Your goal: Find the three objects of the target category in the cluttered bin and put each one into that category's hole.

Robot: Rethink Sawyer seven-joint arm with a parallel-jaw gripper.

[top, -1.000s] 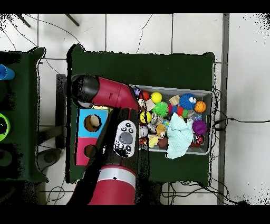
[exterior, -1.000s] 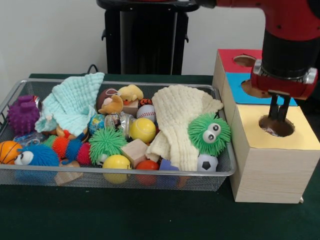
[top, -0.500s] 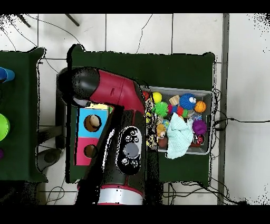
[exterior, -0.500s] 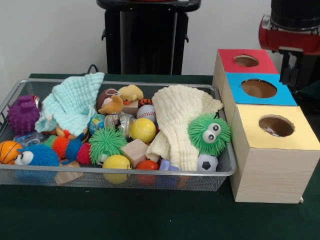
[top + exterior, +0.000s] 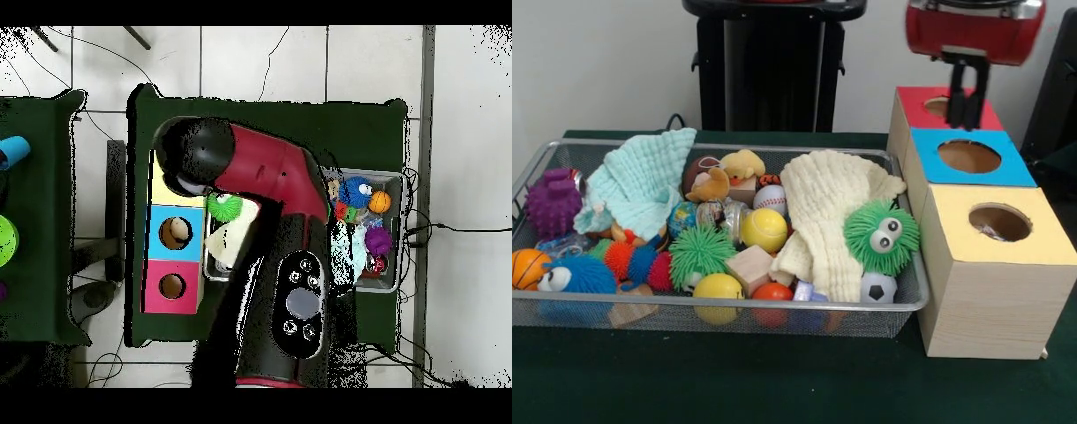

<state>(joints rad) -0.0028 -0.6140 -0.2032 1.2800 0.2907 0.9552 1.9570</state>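
Bin [image 5: 900, 305] w/ 2 cloths, 3 box holes — jaws [image 5: 964, 106] shut.

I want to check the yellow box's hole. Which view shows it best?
The front view: the yellow box's hole is fully open to the camera, with something small just visible inside. In the overhead view the red arm covers most of the yellow box, so the hole is hidden.

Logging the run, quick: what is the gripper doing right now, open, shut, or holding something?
Gripper: raised near the yellow-topped hole of the wooden sorting box, fingers close together, apparently shut, with nothing visible between them.
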